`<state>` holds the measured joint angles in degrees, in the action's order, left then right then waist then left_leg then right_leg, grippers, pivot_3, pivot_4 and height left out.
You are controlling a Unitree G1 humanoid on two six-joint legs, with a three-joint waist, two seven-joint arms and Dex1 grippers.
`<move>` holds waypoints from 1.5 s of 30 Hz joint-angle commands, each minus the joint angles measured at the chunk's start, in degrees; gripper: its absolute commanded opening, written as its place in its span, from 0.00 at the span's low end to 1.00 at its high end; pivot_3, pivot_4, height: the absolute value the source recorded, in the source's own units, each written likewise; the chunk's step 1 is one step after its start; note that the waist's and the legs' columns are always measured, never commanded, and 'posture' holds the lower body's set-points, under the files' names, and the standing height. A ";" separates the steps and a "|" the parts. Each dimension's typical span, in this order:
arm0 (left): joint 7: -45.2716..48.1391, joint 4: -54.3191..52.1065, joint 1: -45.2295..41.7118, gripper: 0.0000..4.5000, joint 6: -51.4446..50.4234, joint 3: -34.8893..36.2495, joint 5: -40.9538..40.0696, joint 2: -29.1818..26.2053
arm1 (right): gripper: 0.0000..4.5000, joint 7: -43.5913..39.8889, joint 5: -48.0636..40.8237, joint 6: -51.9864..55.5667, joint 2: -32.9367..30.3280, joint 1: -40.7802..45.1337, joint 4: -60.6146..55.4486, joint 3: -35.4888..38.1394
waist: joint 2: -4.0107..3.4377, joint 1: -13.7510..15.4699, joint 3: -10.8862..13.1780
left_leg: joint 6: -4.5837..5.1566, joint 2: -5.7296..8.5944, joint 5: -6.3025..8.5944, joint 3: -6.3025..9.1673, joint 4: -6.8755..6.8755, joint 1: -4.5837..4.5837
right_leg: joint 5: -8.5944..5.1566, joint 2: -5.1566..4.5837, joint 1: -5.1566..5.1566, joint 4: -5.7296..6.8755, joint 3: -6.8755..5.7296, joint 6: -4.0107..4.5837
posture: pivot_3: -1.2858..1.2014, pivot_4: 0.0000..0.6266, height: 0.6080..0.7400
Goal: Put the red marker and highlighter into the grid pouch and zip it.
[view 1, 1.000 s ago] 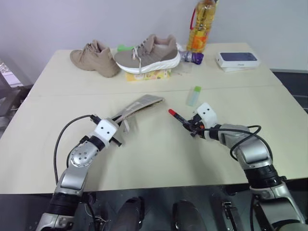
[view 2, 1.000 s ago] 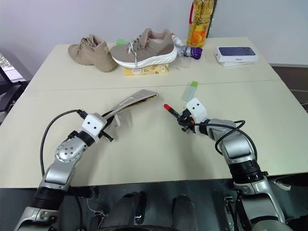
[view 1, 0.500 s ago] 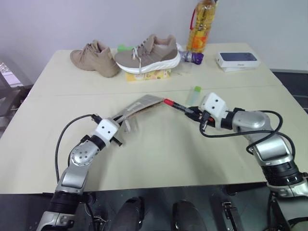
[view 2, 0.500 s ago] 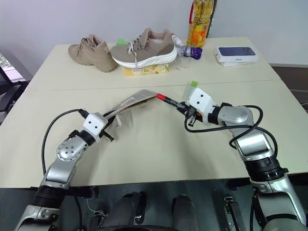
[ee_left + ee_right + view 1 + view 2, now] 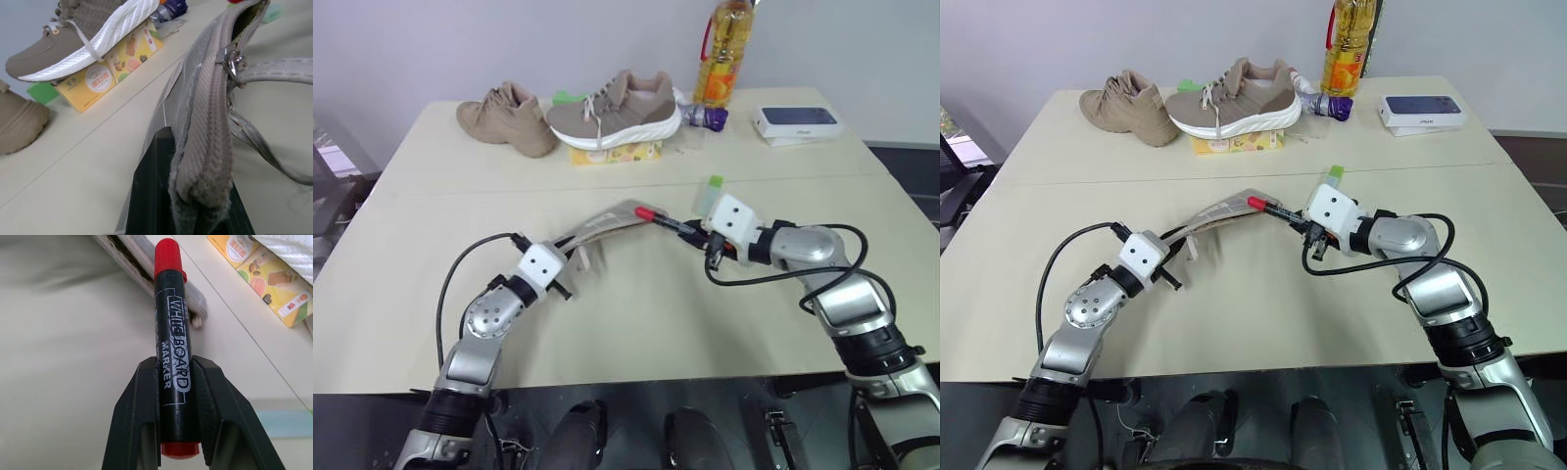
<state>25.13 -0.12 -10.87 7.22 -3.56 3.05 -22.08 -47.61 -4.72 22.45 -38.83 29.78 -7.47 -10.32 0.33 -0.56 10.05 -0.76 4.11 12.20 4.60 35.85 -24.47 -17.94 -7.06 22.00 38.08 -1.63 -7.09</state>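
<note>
The red marker point(image 5: 172, 357), light and rigid, is gripped near its back end by the right gripper point(image 5: 713, 238), its cap at the mouth of the grid pouch point(image 5: 597, 222). The soft, limp pouch is pinched at its near end by the left gripper point(image 5: 560, 264); the highlighter point(image 5: 709, 192) is apparently left just beyond, on the beige table point(image 5: 636, 313).

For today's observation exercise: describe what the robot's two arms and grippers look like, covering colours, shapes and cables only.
Both arms are silver-grey metal with rounded joints and dark segments. Each wrist carries a white box-shaped housing with small dark dots. A black cable loops loosely from each forearm to its wrist. The left gripper and right gripper each end in two flat, tapering black fingers.
</note>
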 commanded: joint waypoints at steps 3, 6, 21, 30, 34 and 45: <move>0.04 -1.67 -0.49 0.00 0.70 0.43 -0.67 -0.01 | 0.09 -2.81 -2.45 -2.75 -1.39 -1.12 -2.91 3.01 | 0.00 0.05 0.00 | 0.00 0.00 0.00 0.00 0.01 0.00 | 0.00 0.00 -0.01 0.00 -0.01 0.00 | 0.52 0.24 0.99; 0.18 -1.38 -0.55 0.00 0.78 0.58 -0.73 -0.19 | 0.09 -3.95 -3.39 -2.74 -2.22 -1.92 -3.54 4.05 | 0.00 0.07 0.00 | 0.00 0.00 0.00 0.00 0.03 0.00 | 0.00 0.00 -0.02 0.00 -0.01 0.00 | 0.52 0.24 0.99; 1.33 -2.53 -0.25 0.00 1.49 0.12 -1.00 -0.20 | 0.09 -2.52 -0.24 -3.86 -1.61 -0.57 -0.08 2.23 | 0.00 0.04 0.00 | 0.00 0.00 0.00 0.01 0.04 0.00 | 0.00 0.00 -0.03 0.00 -0.01 0.00 | 0.52 0.24 0.99; 5.14 -2.85 -0.44 0.00 3.81 -1.51 -0.32 -1.80 | 0.09 -4.60 7.70 -13.71 -3.33 4.53 0.19 -2.87 | 0.00 -0.04 0.00 | 0.00 0.00 0.00 0.00 0.03 0.00 | 0.00 0.00 0.00 0.00 -0.01 0.00 | 0.52 0.24 0.99; 7.68 -3.63 -0.52 0.00 4.11 -3.34 -1.11 -1.94 | 0.09 -7.23 13.57 -20.50 -3.81 7.21 -1.44 -8.11 | 0.00 -0.04 0.00 | 0.00 0.00 0.00 0.00 0.05 0.00 | 0.00 0.00 -0.02 0.00 -0.01 0.00 | 0.52 0.24 0.99; 8.93 -4.35 -0.39 0.00 3.70 -4.07 -0.87 -2.02 | 0.41 -9.78 20.60 -28.52 -2.86 9.44 0.65 -12.00 | 0.00 -0.04 0.00 | -0.01 0.00 -0.01 0.01 0.06 0.00 | 0.00 0.01 -0.02 0.00 -0.01 0.00 | 0.52 0.24 0.99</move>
<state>34.24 -2.03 -11.07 10.32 -7.80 2.78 -24.04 -56.94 16.40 -5.54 -41.87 38.79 -5.98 -23.19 0.33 -0.60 10.05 -0.77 4.11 12.19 4.61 35.92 -24.47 -17.94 -7.05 21.97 38.09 -1.65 -7.10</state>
